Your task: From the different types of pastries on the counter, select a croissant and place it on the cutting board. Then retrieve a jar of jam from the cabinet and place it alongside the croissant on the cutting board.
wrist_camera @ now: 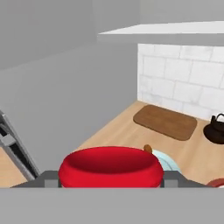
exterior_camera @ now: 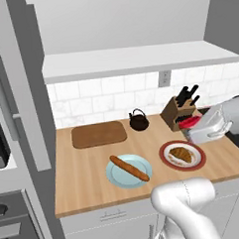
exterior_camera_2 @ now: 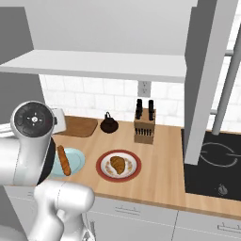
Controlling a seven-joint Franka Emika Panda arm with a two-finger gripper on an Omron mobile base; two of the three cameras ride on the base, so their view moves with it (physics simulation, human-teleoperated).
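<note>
Where the surface (exterior_camera: 85, 188) meets its front edge, bare wood is left open before the two plates, and more bare wood lies between the board (exterior_camera: 99, 134) and the left edge. One board is counted, lying flat near the tiled back wall, with nothing on it. Two plates are counted: a blue plate (exterior_camera: 114, 177) bearing one baguette (exterior_camera: 129, 168), and a red-rimmed plate (exterior_camera: 165, 151) bearing one croissant (exterior_camera: 180, 154), just beside each other. One teapot (exterior_camera: 138, 120) and one knife block (exterior_camera: 172, 113) are set along the wall, to the right of the board. A shelf (exterior_camera: 138, 58) overhangs the back of the surface.

The arm is raised from the base and bent so that the hand is carried high near the front of the surface, on the near side of the plates. The pincer (exterior_camera: 189, 124) is clamped on the jar (wrist_camera: 110, 166), whose red lid is seen large between the fingers in the hand view and as a red patch at the hand's front in the left base view. The jar is held in the air, well apart from the board.
</note>
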